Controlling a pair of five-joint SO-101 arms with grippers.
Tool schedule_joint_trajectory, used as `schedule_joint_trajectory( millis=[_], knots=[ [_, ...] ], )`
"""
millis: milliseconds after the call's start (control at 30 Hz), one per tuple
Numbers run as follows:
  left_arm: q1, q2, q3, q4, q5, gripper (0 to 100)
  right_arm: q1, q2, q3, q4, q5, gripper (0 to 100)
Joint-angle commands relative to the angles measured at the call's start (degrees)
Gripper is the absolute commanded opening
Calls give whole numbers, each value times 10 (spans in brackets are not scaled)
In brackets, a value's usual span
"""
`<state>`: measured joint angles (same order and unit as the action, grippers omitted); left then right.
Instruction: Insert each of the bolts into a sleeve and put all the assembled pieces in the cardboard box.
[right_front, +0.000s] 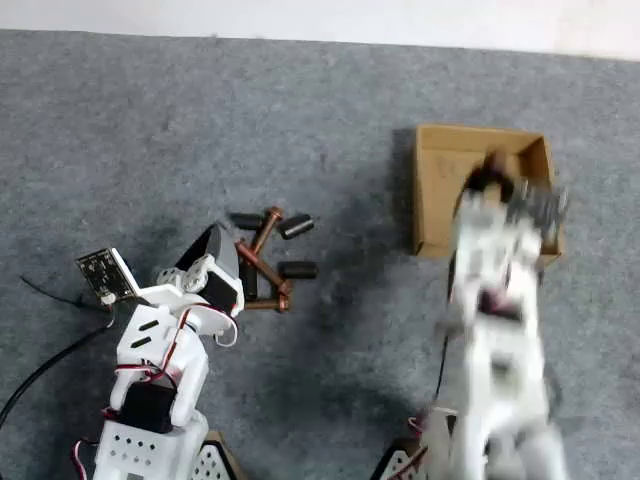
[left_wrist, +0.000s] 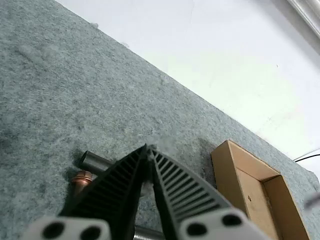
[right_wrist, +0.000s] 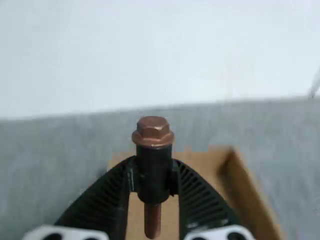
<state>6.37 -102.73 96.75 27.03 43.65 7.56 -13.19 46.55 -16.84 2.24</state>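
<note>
A bolt (right_wrist: 153, 132) seated in a black sleeve (right_wrist: 152, 167) is pinched in the right gripper (right_wrist: 152, 172), directly over the cardboard box (right_wrist: 245, 192). Well away from the box, the left gripper (left_wrist: 148, 151) hangs with its jaws pressed together on nothing, above the loose bolts and sleeves (right_front: 262, 265).

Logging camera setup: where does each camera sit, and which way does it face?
High: above the table, facing down; both arms, loose bolts, box.
Left wrist: on that arm, past the shut left gripper toward the box.
Right wrist: on that arm, over the box; right gripper shut on a sleeved bolt.
Shared: the box.
</note>
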Motion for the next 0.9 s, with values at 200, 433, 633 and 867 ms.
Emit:
schedule_joint_trajectory(
  millis=[200, 433, 633, 867],
  knots=[
    [8, 1, 5, -12, -6, 5, -80, 57, 54, -6, 5, 5],
    [8, 1, 5, -12, -6, 5, -80, 56, 65, -6, 5, 5],
    [8, 1, 5, -12, -6, 5, -80, 56, 65, -6, 6, 5],
    [8, 1, 5, -12, -6, 5, -76, 57, 64, -6, 10, 5]
  ],
)
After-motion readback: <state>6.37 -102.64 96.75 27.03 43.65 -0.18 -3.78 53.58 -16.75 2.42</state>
